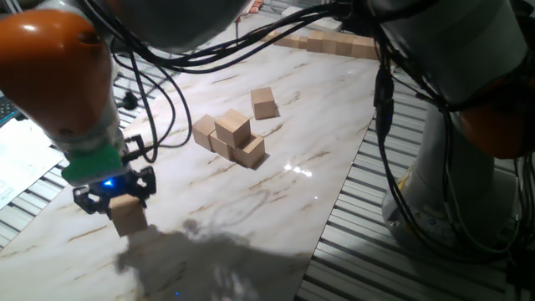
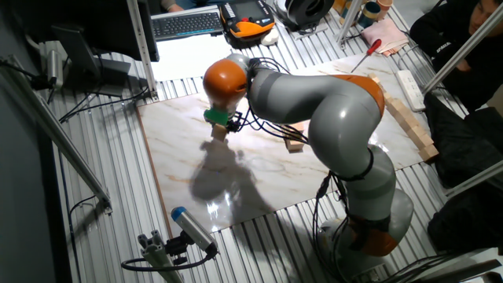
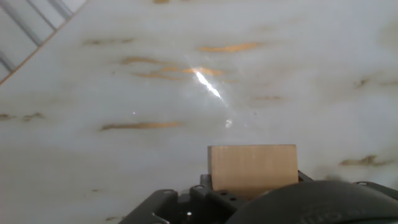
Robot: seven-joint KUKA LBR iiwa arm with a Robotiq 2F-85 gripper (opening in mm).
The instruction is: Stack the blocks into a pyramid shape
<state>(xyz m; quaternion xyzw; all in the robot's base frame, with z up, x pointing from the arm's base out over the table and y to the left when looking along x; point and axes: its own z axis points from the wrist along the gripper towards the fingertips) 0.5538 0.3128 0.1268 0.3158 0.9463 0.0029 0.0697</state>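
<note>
Surface: white marble-look tabletop [image 1: 251, 201] with tan veins, set on a ribbed metal bench; glare spot just right of the block cluster.
One fixed view, gripper: gripper [image 1: 117, 199] hangs low over the near-left part of the tabletop, well apart from the cluster, green ring and blue light above the fingers.
One fixed view, grip: fingers closed on the sides of one held block [image 1: 128, 214]; cannot tell if its base touches the surface.
One fixed view, cluster: block cluster [image 1: 230, 139] mid-table, three cubes touching in a row with one cube on top.
One fixed view, loose cube: single block [image 1: 264, 103] lies just behind and right of the cluster, apart from it.
One fixed view, far edge: long joined row of cubes [image 1: 334, 42] at the back, well beyond the cluster.
Other fixed view, arm: grey and orange arm [image 2: 330, 102] bends over the tabletop and hides most of the cluster; one cube shows at its edge.
Other fixed view, gripper: points down, well left of the cluster, tan block between the fingers.
Other fixed view, bench: keyboard [image 2: 187, 23] behind the tabletop.
Hand view: held block fills the lower centre, sat between the fingers, marble beneath; cluster out of frame.
</note>
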